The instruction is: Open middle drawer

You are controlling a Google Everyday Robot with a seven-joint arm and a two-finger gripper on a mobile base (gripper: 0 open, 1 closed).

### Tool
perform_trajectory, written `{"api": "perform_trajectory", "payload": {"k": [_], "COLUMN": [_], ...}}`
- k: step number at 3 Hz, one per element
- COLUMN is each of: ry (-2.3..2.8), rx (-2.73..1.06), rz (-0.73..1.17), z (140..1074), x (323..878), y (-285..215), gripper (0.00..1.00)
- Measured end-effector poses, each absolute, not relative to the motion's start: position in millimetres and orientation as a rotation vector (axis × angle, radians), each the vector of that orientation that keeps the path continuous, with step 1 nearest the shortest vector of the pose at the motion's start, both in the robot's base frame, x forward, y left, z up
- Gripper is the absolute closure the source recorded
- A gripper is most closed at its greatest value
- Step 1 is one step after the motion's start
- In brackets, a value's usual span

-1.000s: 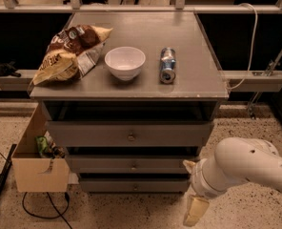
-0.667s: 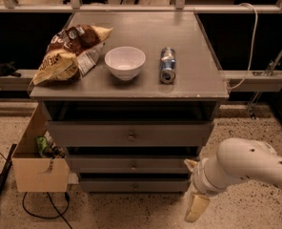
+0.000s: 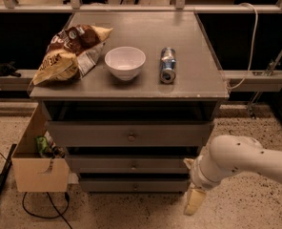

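The grey cabinet has three drawer fronts. The middle drawer (image 3: 103, 165) is a shallow grey front with a small round knob (image 3: 134, 166), and it looks shut. It sits between the taller top drawer (image 3: 93, 133) and the narrower bottom drawer (image 3: 112, 185). My gripper (image 3: 190, 182) is on the white arm (image 3: 241, 159) at the lower right. It hangs just off the right end of the middle and bottom drawers. Its two cream fingers (image 3: 194, 202) stand apart and hold nothing. It is well right of the knob.
On the cabinet top (image 3: 193, 87) lie a chip bag (image 3: 67, 54), a white bowl (image 3: 125, 62) and a can on its side (image 3: 167, 65). A cardboard box (image 3: 38, 168) stands left of the drawers, with cables on the speckled floor. A rail (image 3: 255, 79) runs behind on the right.
My gripper has edged slightly downward beside the cabinet's right side. The drawers and the things on top have not moved.
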State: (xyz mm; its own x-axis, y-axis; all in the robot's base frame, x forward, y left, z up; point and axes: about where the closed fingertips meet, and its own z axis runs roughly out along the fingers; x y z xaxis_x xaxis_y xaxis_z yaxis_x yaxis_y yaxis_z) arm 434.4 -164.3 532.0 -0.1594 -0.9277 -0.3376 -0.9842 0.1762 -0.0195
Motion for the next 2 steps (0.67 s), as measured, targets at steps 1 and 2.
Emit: {"api": "perform_trajectory", "payload": {"k": [1, 2], "ry": [2.188, 2.158], "rx": [-1.834, -1.821], "rz": [0.3, 0.292], "z": [530.6, 524.5], "x": [435.9, 438.9], "y": [-161.7, -158.4], "gripper": [0.0, 0.0]}}
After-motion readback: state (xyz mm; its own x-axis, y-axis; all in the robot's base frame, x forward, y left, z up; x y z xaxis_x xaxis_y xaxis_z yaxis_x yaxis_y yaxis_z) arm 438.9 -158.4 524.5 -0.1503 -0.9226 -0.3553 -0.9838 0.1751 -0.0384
